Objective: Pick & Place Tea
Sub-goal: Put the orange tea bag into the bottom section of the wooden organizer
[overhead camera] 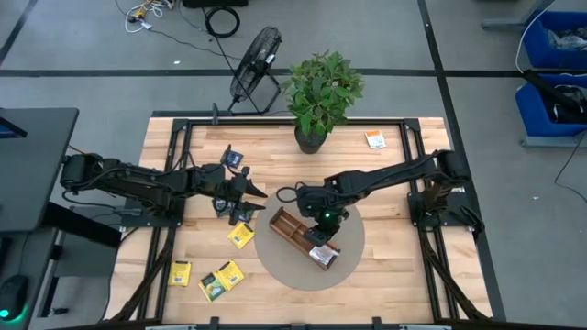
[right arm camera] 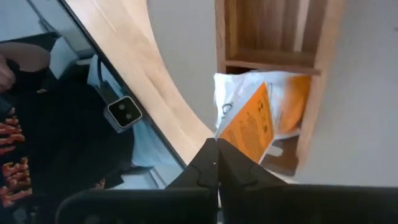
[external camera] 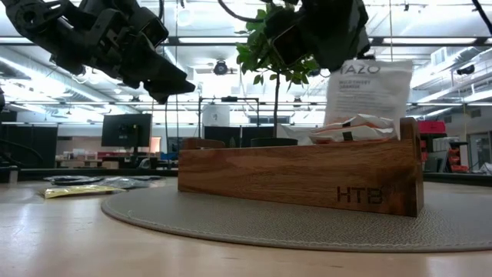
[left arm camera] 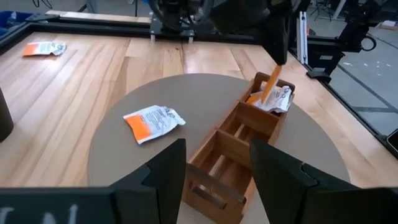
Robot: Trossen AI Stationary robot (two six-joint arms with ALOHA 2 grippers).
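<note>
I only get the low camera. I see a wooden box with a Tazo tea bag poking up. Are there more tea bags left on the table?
Observer: Yes. From above, three yellow sachets lie on the bare wood, on the left arm's side of the round mat.
Operator: Any orange ones?
Observer: One orange-and-white sachet lies flat on the mat beside the wooden tray, not in it.
Operator: Is the left claw holding something?
Observer: No. The left gripper is open and empty, and it hovers just short of the tray.
</note>
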